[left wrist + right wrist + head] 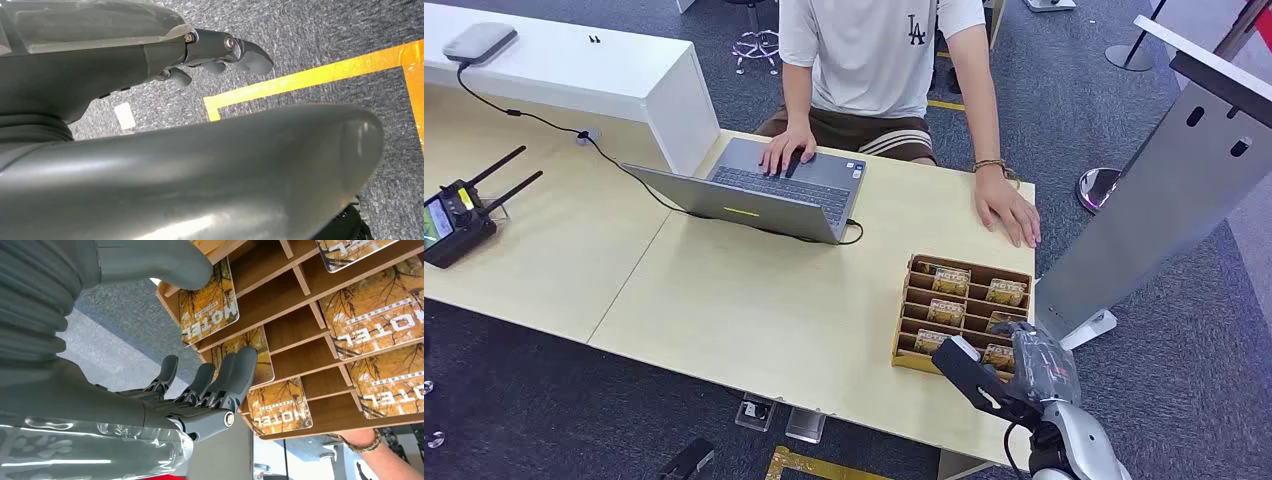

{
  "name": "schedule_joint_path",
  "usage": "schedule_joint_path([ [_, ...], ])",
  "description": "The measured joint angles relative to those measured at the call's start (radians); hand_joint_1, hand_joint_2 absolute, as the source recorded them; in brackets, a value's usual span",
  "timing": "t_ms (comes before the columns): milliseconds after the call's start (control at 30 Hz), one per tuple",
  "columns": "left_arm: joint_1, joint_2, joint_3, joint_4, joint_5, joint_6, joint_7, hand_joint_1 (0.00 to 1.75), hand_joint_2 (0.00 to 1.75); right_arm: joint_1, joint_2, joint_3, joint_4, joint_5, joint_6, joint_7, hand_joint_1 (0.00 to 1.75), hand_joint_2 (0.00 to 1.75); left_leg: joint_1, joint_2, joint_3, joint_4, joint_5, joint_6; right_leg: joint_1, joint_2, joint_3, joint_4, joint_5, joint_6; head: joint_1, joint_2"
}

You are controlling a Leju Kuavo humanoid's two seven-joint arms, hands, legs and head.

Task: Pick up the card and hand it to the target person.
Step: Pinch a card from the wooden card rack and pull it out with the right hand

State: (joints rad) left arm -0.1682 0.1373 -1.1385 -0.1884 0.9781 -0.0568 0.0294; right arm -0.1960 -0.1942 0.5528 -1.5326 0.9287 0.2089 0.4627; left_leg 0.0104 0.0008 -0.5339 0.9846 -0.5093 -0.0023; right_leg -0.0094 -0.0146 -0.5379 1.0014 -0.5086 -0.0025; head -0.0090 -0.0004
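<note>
The right hand's fingers (227, 375) are stretched out side by side, apart from the thumb (150, 260), and nothing lies between them; their tips hover just in front of one of the yellow hotel cards (257, 357) standing in the wooden rack (295, 337), not yet touching it as far as the right wrist view lets me judge. From the head view the right hand (1014, 368) sits at about five o'clock on the desk (764, 310), over the near edge of the rack, which holds several cards in its slotted rows. The left hand (220, 52) hangs low over grey carpet and a yellow floor line, its fingers curled in part and holding nothing. Beyond the rack, at about one o'clock, a person (874, 60) in a white shirt sits at the far side of the desk, one hand on a laptop (764, 190), the other (1007, 208) resting flat on the desk just past the rack. The step in hand looks like the reach for a card, so the pick-up has not begun. The next move calls for the fingers to slide behind one card's free edge while the thumb closes on its face, then a lift clear of the slot without dragging its neighbours.
</note>
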Motion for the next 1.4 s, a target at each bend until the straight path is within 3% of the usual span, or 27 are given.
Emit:
schedule_joint_path([
  [833, 0.0, 0.0, -0.003, 0.0, 0.0, 0.003, 0.002, 0.0, 0.0, -0.007, 0.0, 0.005, 0.031, -0.004, -0.006, -0.002, 0.99, 1.75, 0.0, 0.0, 0.0, 0.0, 0.0, 0.0, 0.0, 0.0, 0.0, 0.0, 0.0, 0.0, 0.0, 0.0],
  [1133, 0.0, 0.0, -0.003, 0.0, -0.003, 0.003, 0.002, 0.0, 0.0, -0.007, 0.0, 0.005, 0.031, -0.014, -0.005, -0.002, 0.89, 1.75, 0.0, 0.0, 0.0, 0.0, 0.0, 0.0, 0.0, 0.0, 0.0, 0.0, 0.0, 0.0, 0.0, 0.0],
  [1400, 0.0, 0.0, -0.003, 0.0, -0.006, 0.004, 0.002, 0.0, 0.0, -0.007, 0.0, 0.005, 0.032, -0.019, -0.004, -0.003, 1.06, 1.75, 0.0, 0.0, 0.0, 0.0, 0.0, 0.0, 0.0, 0.0, 0.0, 0.0, 0.0, 0.0, 0.0, 0.0],
])
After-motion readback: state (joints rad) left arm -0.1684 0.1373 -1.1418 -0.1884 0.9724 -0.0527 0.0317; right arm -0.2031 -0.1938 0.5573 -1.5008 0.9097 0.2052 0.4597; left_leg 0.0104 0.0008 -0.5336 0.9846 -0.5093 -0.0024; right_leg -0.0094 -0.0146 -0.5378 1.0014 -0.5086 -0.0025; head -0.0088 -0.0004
